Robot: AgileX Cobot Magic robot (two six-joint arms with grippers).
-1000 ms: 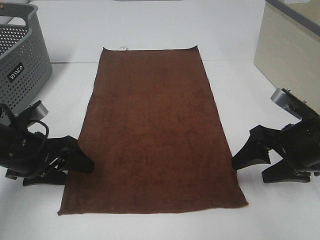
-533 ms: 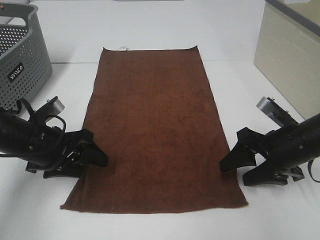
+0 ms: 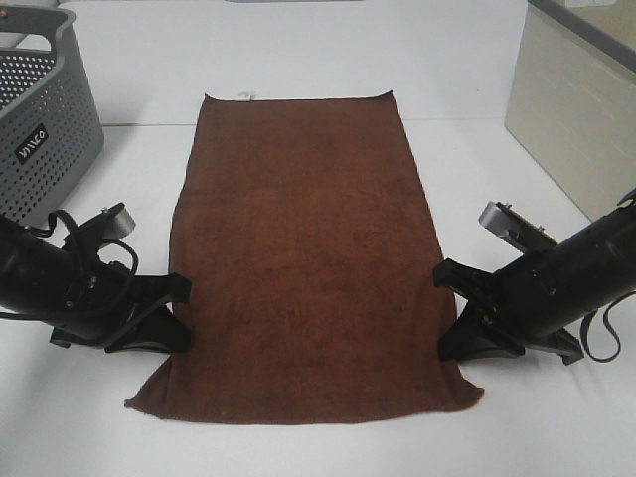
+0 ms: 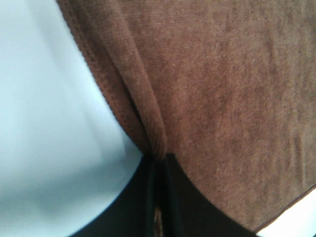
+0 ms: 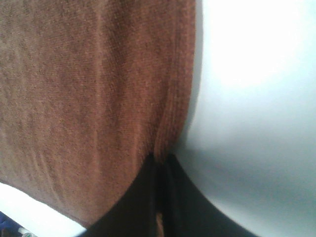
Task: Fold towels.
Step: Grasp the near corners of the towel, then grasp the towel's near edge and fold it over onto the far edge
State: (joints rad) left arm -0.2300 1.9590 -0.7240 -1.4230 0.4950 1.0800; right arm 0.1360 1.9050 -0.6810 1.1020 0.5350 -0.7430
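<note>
Towel: one brown towel (image 3: pixel 308 258) lies flat on the table (image 3: pixel 298 50), its long side running away from me and its white tag (image 3: pixel 244 96) at the far edge.
Left gripper (image 4: pixel 159 165): jaws pressed together on the left long hem, towards the near end.
Right gripper (image 5: pixel 160 165): jaws pinched on the right long hem, opposite my left.
Risk, slip: I judge that each pinch takes only a thin ridge of hem, so it may pull free as I lift.
Risk, skew: if one arm leads, the fold would likely land crooked.
Risk, droop: the near corners sit outside my grips and could tuck under.
Count: one towel, one tag, two grippers, one basket (image 3: pixel 40 119).
</note>
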